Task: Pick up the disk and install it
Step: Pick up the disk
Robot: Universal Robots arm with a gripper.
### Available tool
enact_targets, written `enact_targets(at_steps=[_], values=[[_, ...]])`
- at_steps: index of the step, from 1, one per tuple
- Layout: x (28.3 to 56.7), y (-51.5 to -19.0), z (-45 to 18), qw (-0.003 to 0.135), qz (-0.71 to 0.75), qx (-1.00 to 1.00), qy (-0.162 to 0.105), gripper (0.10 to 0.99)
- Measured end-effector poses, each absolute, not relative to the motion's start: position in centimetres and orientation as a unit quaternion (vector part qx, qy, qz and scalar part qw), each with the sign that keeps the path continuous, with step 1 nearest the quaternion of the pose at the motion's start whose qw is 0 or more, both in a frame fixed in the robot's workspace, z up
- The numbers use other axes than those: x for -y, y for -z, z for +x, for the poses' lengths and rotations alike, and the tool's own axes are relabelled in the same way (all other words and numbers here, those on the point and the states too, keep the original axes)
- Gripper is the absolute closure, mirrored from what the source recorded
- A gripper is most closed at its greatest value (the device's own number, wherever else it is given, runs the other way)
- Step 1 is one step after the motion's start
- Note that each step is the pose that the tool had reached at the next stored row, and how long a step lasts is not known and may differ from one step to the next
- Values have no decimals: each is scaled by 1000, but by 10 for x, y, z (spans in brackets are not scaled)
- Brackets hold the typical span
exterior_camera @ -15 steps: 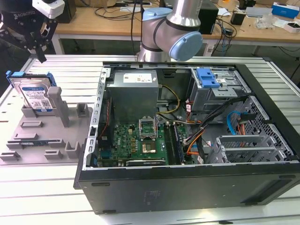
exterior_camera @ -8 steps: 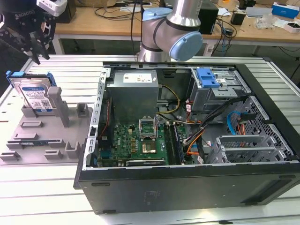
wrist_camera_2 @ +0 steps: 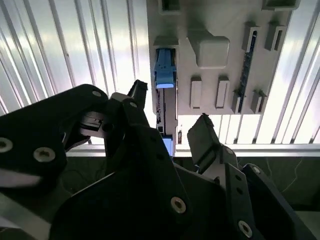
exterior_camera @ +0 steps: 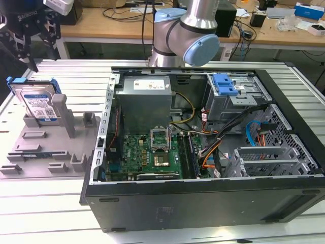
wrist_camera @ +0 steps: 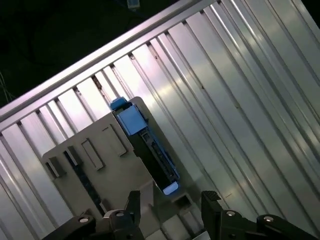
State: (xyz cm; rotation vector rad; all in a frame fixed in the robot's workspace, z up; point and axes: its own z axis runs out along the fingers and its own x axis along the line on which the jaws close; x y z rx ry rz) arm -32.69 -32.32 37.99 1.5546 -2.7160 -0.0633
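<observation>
The disk [exterior_camera: 38, 101], silver with a white-and-blue label and a blue frame, stands on edge in a slot of the grey fixture [exterior_camera: 45, 147] at the exterior view's left. My gripper [exterior_camera: 43, 58] hangs open just above and behind it, with nothing between its black fingers. Both wrist views show the disk edge-on [wrist_camera_2: 165, 92] [wrist_camera: 150, 150], below the gap between the two fingers [wrist_camera_2: 202, 127] [wrist_camera: 210, 200]. The gripper [wrist_camera_2: 170, 107] [wrist_camera: 171, 200] is apart from the disk, roughly in line with its near end.
An open computer case [exterior_camera: 203, 198] lies at the exterior view's right, with a grey power supply [exterior_camera: 144, 99], a motherboard [exterior_camera: 147, 152], cables and a drive cage [exterior_camera: 244, 96] bearing a blue latch [exterior_camera: 223, 84]. The ribbed metal table [exterior_camera: 51, 203] carries both. Upright posts [exterior_camera: 60, 109] rise from the fixture beside the disk.
</observation>
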Motion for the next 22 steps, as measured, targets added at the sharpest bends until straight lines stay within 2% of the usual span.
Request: enact_targets(at_steps=[9,22], values=[[323,-380,-327,21,563,826,-4,486],[323,-379,-327,17,611,791,-8,486]])
